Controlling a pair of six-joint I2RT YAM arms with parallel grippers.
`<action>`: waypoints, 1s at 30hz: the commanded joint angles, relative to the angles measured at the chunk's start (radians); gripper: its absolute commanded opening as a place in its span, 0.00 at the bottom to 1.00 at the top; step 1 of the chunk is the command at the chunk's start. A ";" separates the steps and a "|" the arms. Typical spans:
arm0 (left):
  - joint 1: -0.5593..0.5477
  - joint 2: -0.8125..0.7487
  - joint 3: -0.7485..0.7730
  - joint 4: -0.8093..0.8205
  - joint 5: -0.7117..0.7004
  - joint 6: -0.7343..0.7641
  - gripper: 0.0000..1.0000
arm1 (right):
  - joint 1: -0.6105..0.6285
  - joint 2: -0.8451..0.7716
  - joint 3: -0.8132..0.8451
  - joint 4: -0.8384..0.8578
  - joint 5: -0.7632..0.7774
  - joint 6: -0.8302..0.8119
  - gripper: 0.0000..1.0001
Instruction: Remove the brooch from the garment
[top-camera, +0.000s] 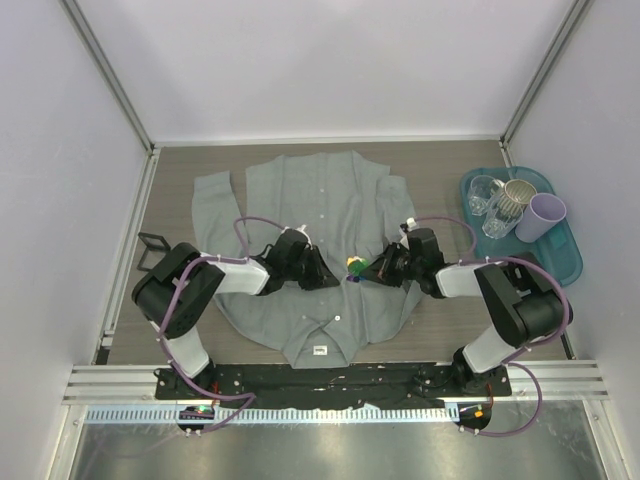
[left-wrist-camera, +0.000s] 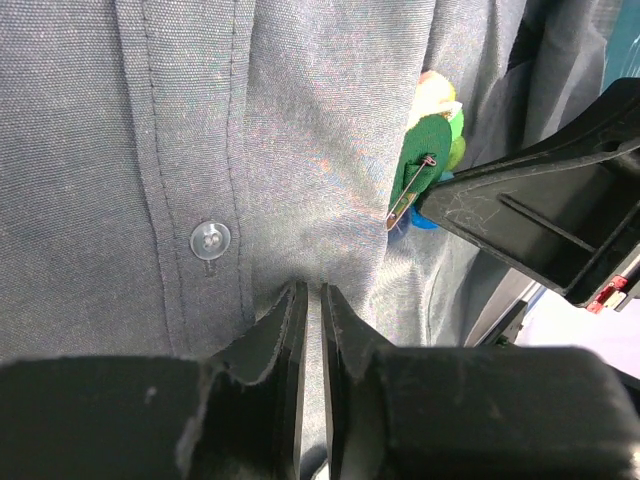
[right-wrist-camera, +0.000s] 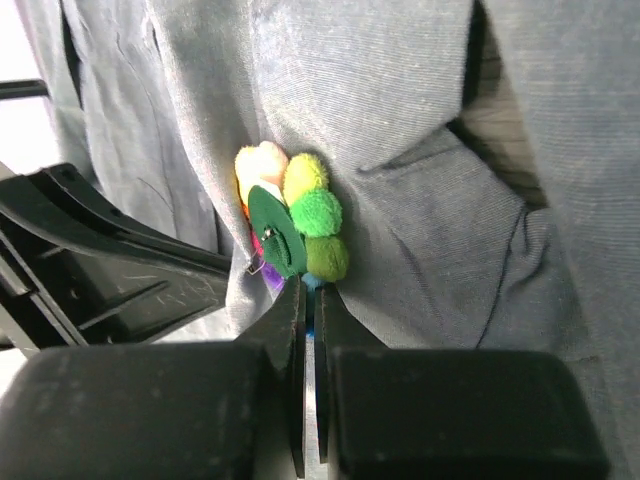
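The grey shirt (top-camera: 310, 200) lies flat on the table, collar toward me. The rainbow flower brooch (top-camera: 355, 266) sits on its front between my two grippers. My left gripper (top-camera: 332, 279) is shut on a pinched fold of shirt cloth (left-wrist-camera: 309, 290), just left of the brooch (left-wrist-camera: 428, 160), whose green backing and safety pin show. My right gripper (top-camera: 369, 272) is shut on the brooch's lower blue petal (right-wrist-camera: 310, 285), and the brooch (right-wrist-camera: 300, 225) stands tilted up off the cloth. A white button (left-wrist-camera: 210, 240) is left of the fold.
A teal tray (top-camera: 568, 262) at the right holds clear glasses (top-camera: 487, 200), a beige cup and a purple cup (top-camera: 547, 215). A small black frame (top-camera: 150, 250) lies at the table's left edge. Walls close in the back and sides.
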 joint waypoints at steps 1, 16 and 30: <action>0.001 0.012 0.014 0.024 0.009 0.022 0.15 | -0.003 -0.063 0.044 -0.181 0.098 -0.160 0.02; -0.063 0.030 0.031 0.083 0.048 -0.032 0.12 | -0.002 -0.200 -0.020 -0.057 0.066 -0.044 0.32; -0.074 0.041 0.031 0.113 0.056 -0.052 0.11 | 0.047 -0.114 0.014 -0.016 0.103 -0.052 0.49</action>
